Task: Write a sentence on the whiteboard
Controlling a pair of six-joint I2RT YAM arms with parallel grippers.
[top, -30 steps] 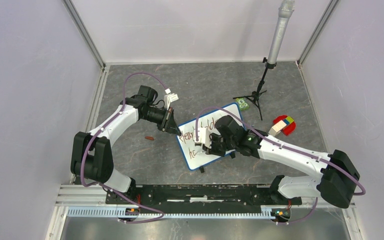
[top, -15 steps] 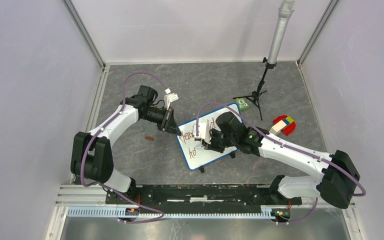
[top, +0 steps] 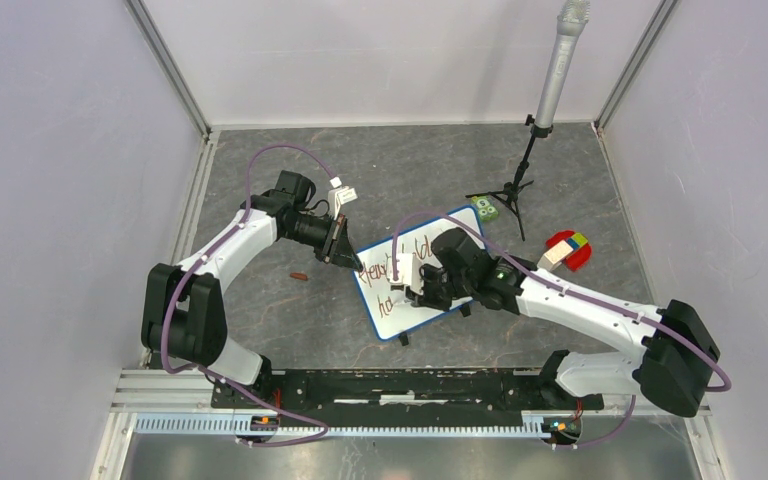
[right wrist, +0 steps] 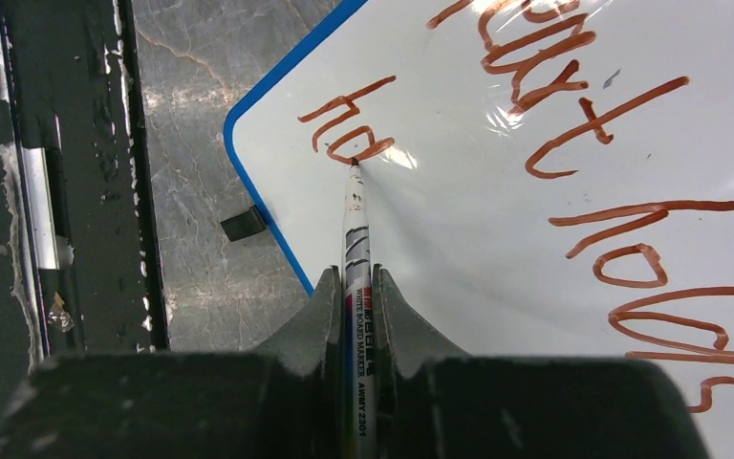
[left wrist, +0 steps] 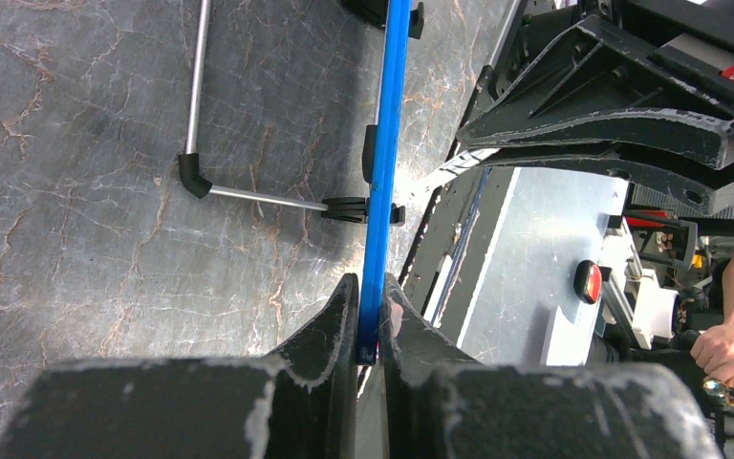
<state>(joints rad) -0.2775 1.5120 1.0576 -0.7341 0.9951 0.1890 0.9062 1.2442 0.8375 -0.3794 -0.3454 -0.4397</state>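
Note:
The whiteboard (top: 397, 318) stands tilted on the grey floor, with a blue frame (right wrist: 272, 225). My left gripper (top: 352, 262) is shut on its left frame edge, which shows edge-on in the left wrist view (left wrist: 382, 143) between the jaws (left wrist: 370, 316). My right gripper (top: 407, 283) is shut on a white whiteboard marker (right wrist: 355, 239). The marker's tip touches the board by the letters "ho" (right wrist: 349, 124) on the second line. The sentence in reddish-brown reads "Heart" (right wrist: 535, 57) and "holds" (right wrist: 650, 258) on the first line.
A microphone on a black tripod (top: 550, 90) stands at the back right. A small green item (top: 486, 208) and a red and coloured block (top: 570, 250) lie right of the board. A small brown cap (top: 300, 275) lies left of it. The board's metal leg (left wrist: 196, 96) rests on the floor.
My right gripper has moved the marker a little over the second line, where "hc" has become "ho". The left gripper has not moved.

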